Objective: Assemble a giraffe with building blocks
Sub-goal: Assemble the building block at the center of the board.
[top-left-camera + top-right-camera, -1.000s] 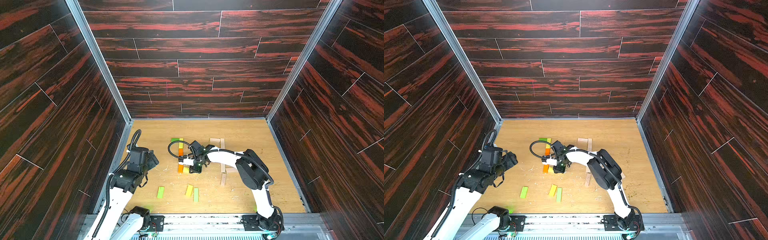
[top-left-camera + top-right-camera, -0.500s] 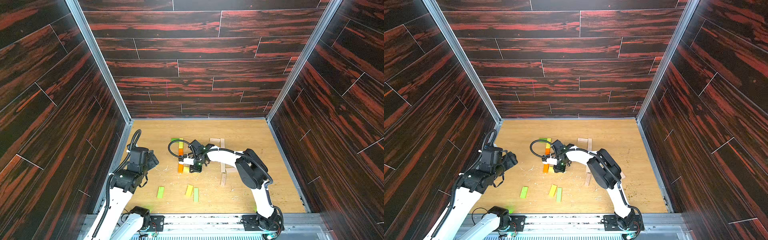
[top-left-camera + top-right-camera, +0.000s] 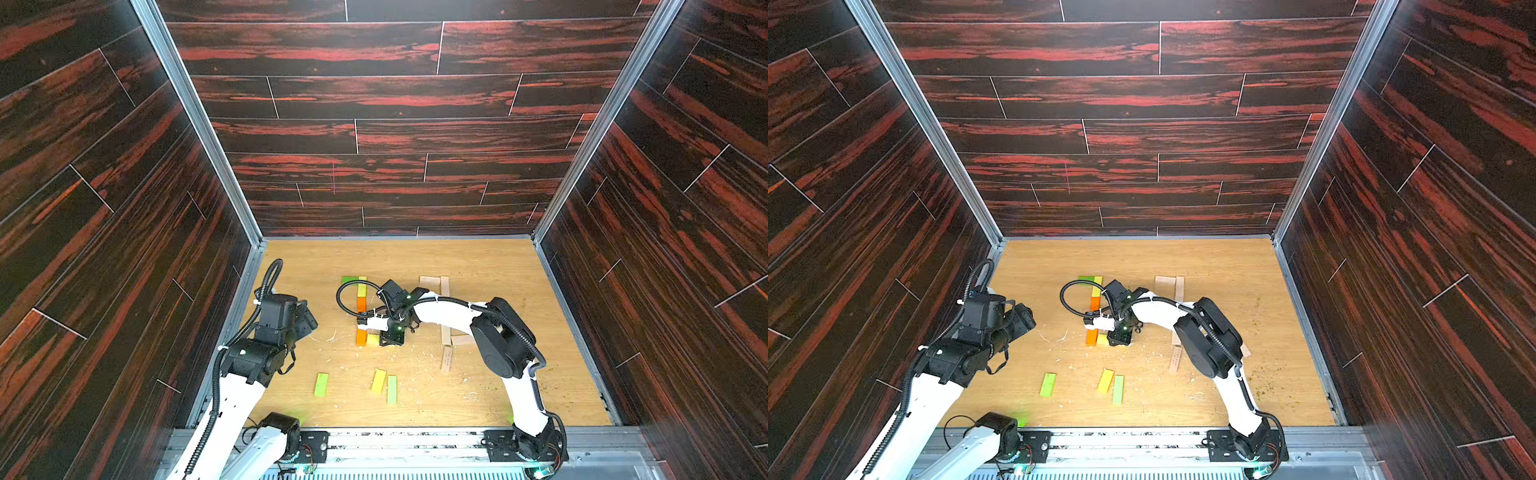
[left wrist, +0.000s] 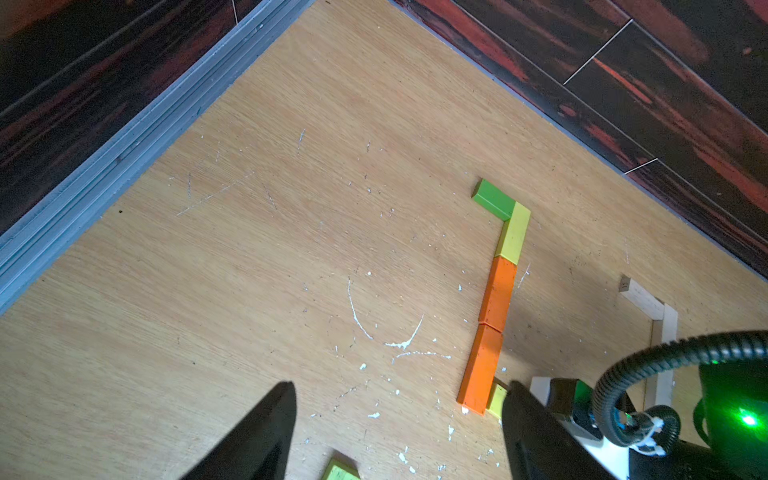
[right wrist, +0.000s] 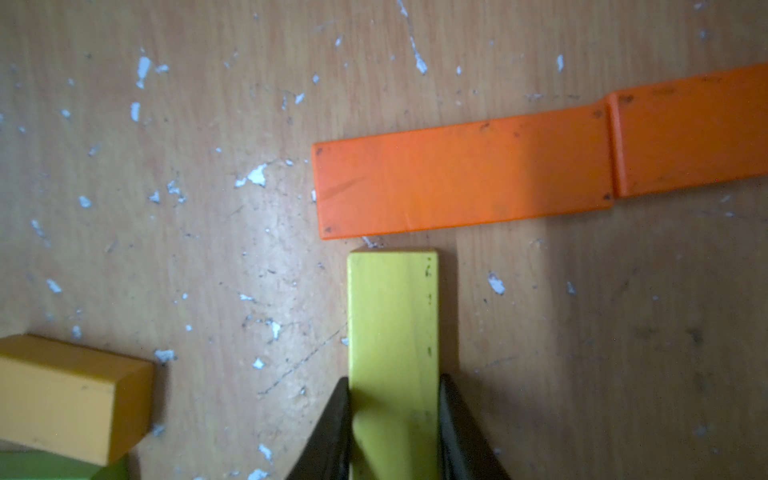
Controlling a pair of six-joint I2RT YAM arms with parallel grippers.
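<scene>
On the floor lies a line of building blocks: a green one (image 3: 350, 279), a yellow one (image 3: 362, 287) and two orange ones (image 3: 361, 304) (image 3: 360, 336) end to end. My right gripper (image 5: 394, 386) is shut on a yellow-green block (image 5: 392, 311) lying flat, its free end nearly touching the side of the last orange block (image 5: 461, 183). In both top views that gripper (image 3: 390, 338) (image 3: 1118, 338) reaches down beside the line's near end. My left gripper (image 4: 399, 386) hangs open over bare floor to the left of the line (image 3: 309, 322), holding nothing.
Three loose blocks lie nearer the front: green (image 3: 321, 384), yellow (image 3: 378, 380) and green (image 3: 392, 389). Pale wood blocks lie behind and right of the right arm (image 3: 430, 281) (image 3: 446, 359). Dark panel walls close in the floor on three sides.
</scene>
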